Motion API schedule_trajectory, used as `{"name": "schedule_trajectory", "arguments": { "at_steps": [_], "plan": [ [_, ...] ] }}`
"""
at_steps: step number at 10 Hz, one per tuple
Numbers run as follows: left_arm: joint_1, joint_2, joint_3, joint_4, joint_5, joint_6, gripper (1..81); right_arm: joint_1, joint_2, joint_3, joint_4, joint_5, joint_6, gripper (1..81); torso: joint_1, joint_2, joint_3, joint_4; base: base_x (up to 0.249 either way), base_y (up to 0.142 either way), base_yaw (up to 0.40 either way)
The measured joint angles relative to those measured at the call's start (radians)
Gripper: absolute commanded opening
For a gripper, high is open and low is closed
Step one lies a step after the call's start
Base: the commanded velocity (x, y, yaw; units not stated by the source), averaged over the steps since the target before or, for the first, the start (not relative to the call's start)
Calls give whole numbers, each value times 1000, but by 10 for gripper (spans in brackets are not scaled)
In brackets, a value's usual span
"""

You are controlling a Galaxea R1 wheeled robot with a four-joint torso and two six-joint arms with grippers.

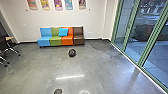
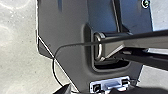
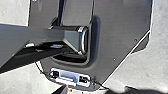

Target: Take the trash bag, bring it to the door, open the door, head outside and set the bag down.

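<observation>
The trash bag, a small dark rounded bundle (image 1: 72,52), rests on the grey floor in front of the couch in the head view, with no gripper at it. Green-framed glass (image 1: 143,53) runs along the right side; which panel is the door I cannot tell. In the left wrist view, a dark part of my left gripper (image 2: 63,89) shows against the robot's base. The right wrist view has a dark part of my right gripper (image 3: 61,89), also over the base. I see nothing held in either.
A couch in blue, green, orange and brown (image 1: 55,40) stands against the far wall, a blue cushion (image 1: 63,32) on it. Dark chairs on metal legs (image 1: 5,47) are at the left. A dark object (image 1: 58,91) I cannot identify is at the bottom edge. Paving lies beyond the glass.
</observation>
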Motion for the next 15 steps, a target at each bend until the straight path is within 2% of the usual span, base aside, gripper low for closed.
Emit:
{"name": "schedule_trajectory", "arguments": {
  "at_steps": [1,3,9,15],
  "plan": [
    [0,0,0,0,0,0,811,-1,0,0,0,0,0,811,-1,0,23,0,124,0,0],
    [12,0,0,0,4,0,811,-6,0,0,-2,-4,0,811,-2,-1,36,0,124,0,0],
    [13,0,0,-1,-1,0,811,-6,0,0,-3,-6,0,811,-2,-1,34,0,128,0,0],
    [13,-1,3,-1,-3,0,811,-6,3,-2,-4,-13,0,811,-2,-1,34,0,139,76,0]
  ]
}}
